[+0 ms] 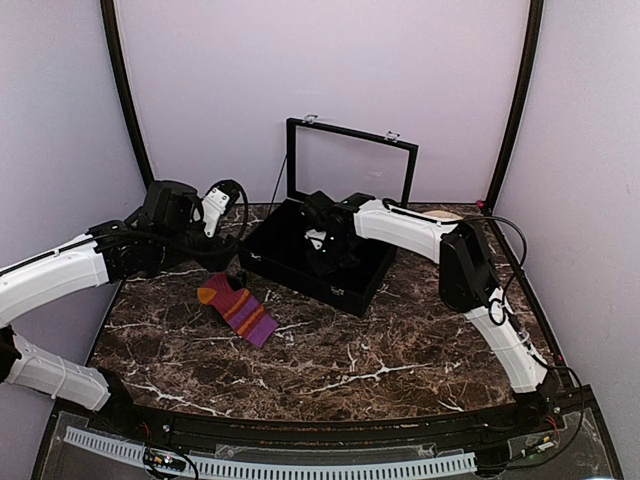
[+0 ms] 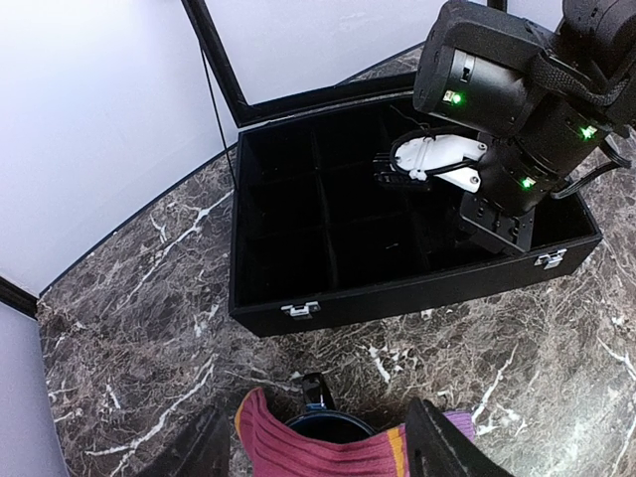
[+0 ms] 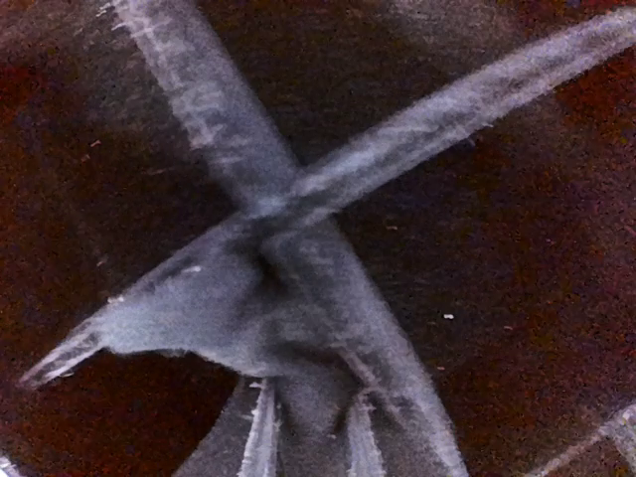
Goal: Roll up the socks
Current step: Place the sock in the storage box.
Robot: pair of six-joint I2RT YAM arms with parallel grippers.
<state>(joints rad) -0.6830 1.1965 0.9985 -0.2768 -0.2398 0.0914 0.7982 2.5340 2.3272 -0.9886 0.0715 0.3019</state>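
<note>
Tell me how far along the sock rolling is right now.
Nothing looks finished. The striped sock lies flat and unrolled on the marble table, and the black sock shows over the box's dividers. In hand: the left gripper stands open over the striped sock's end, while the right gripper is down among the dividers of the black box, with no visible load. Left: rolling the striped sock, at least.

worktop point(image 1: 400, 350): dark brown marble with white veins | rear centre, on it: black case point(image 1: 300, 280) with divided compartments, hinged lid point(image 1: 350, 165) standing upright, set askew to the worktop's edges | left of centre, on it: striped sock point(image 1: 238, 308), purple, orange and red, near the case's left corner, not touching it
</note>
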